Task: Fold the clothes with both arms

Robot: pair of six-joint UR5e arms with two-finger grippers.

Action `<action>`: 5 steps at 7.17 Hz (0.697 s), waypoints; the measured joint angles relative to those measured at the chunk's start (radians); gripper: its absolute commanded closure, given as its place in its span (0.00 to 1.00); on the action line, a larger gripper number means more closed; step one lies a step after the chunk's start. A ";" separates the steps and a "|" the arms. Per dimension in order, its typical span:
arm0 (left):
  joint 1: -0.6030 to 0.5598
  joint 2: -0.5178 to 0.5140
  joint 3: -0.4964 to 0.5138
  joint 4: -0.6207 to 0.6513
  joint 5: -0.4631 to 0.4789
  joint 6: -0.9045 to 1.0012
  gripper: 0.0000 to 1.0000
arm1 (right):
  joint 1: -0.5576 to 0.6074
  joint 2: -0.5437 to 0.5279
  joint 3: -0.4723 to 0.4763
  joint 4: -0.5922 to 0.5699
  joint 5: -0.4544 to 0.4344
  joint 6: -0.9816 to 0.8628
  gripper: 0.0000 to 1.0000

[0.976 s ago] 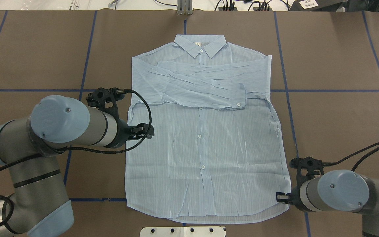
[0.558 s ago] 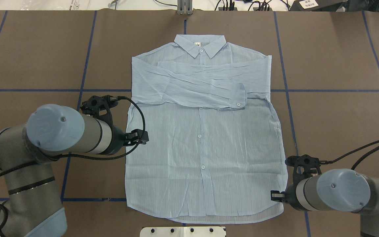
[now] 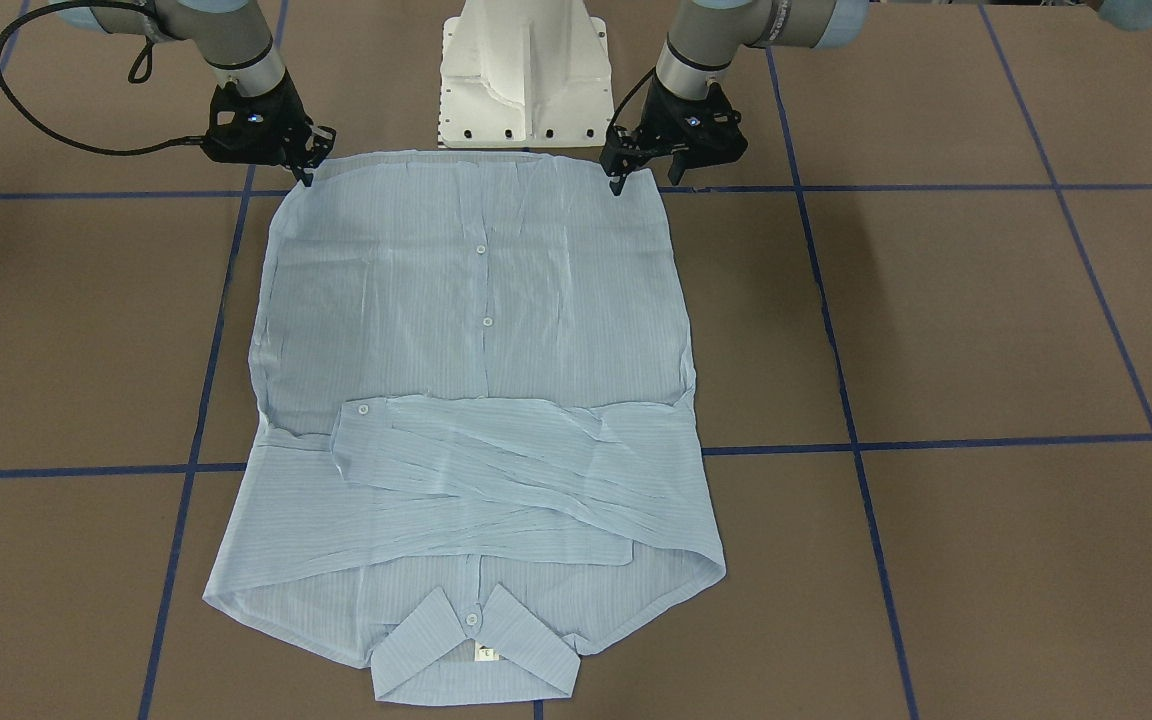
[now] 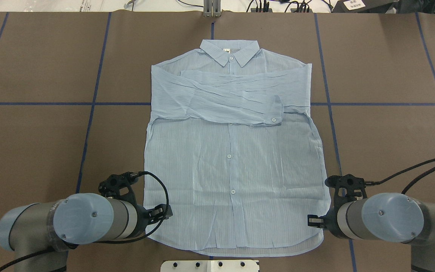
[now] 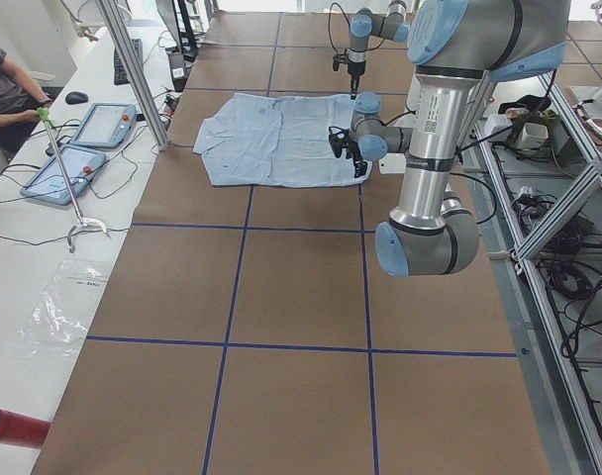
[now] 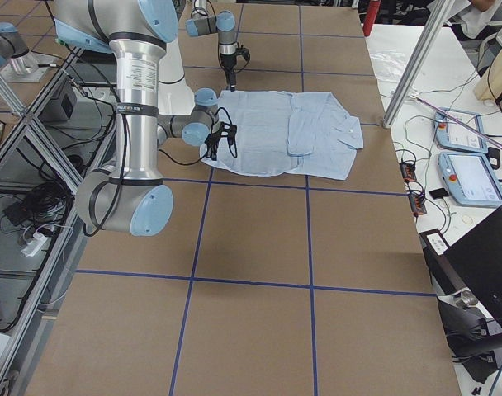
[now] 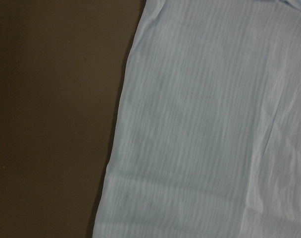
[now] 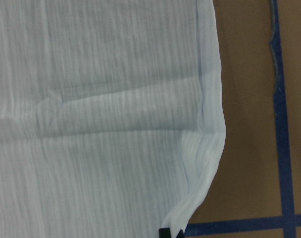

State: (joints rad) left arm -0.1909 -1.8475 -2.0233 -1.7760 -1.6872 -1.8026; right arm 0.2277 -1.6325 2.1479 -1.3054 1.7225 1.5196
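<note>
Evidently the left gripper is set for a corner pick. In the front-facing view its 2 fingers stand spread, pointing down just above the cloth near the hem corner on the robot's left. Its wrist camera shows only the side edge of the fabric against the brown table, with no fingertip on the cloth. The right gripper sits at the matching corner on the other side. 1 dark fingertip shows right at the curled fabric edge, and that gripper is pinched shut, but I cannot tell whether it touches.

The shirt lies flat and front-up in the middle of the table. Its hem is nearest the white base block and its collar is on the far side. Both sleeves are laid across the chest, with 1 cuff on top, so they should end up inside whatever fold comes next.

This layout fits a hem-to-collar fold, which is why the 2 arms stand level with each other at opposite corners. Lifting both corners together would keep the thin cloth taut and square. The fabric looks light and wrinkly, so a shallow pinch could slip or pick up only 1 layer.
</note>
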 measured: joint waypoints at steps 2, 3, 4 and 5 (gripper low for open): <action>0.035 -0.001 0.011 0.022 0.003 -0.027 0.25 | 0.000 0.010 -0.002 0.000 -0.008 -0.001 1.00; 0.041 -0.003 0.017 0.032 0.004 -0.029 0.26 | 0.001 0.013 -0.003 0.000 -0.008 -0.001 1.00; 0.044 -0.004 0.024 0.036 0.004 -0.030 0.30 | 0.002 0.014 -0.004 0.000 -0.009 -0.001 1.00; 0.045 -0.005 0.027 0.037 0.004 -0.030 0.34 | 0.002 0.014 -0.004 0.000 -0.009 -0.001 1.00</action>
State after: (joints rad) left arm -0.1457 -1.8520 -1.9962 -1.7388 -1.6828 -1.8330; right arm 0.2298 -1.6185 2.1434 -1.3054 1.7135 1.5186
